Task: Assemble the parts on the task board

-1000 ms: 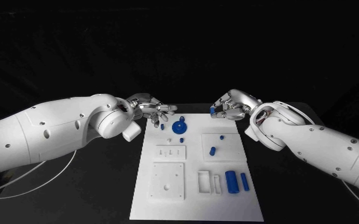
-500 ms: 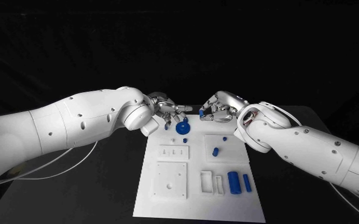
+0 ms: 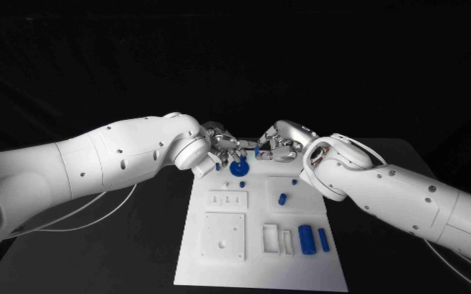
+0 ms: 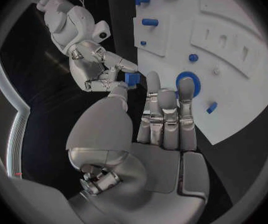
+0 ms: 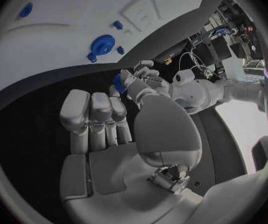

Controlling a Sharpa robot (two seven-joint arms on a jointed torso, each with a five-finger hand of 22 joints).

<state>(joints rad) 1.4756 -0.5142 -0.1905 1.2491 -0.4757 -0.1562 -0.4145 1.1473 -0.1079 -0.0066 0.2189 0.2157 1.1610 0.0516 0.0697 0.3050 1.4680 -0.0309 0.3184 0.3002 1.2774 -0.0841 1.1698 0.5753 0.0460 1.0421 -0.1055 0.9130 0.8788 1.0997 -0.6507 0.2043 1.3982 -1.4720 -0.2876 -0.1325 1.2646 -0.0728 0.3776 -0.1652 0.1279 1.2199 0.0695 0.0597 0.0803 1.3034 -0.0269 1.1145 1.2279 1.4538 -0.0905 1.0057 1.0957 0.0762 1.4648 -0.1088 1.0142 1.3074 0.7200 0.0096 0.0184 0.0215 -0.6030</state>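
Head view: both hands meet just past the far edge of the task board [image 3: 257,253].
Small blue part [image 4: 132,78]: pinched in the right hand [image 3: 279,145], just off that far edge.
Left hand [image 3: 224,145]: fingers apart, tips nearly touching the part, holding nothing.
Blue disc [image 3: 237,167]: on the task board, just below both hands.

Nothing readable here, honestly. No text, labels, brand marks or numbers show on the task board [image 3: 260,253], on the blue parts [image 3: 305,239] or on either arm, and the clutter at the edge of the right wrist view is too small and blurred to make out any writing.
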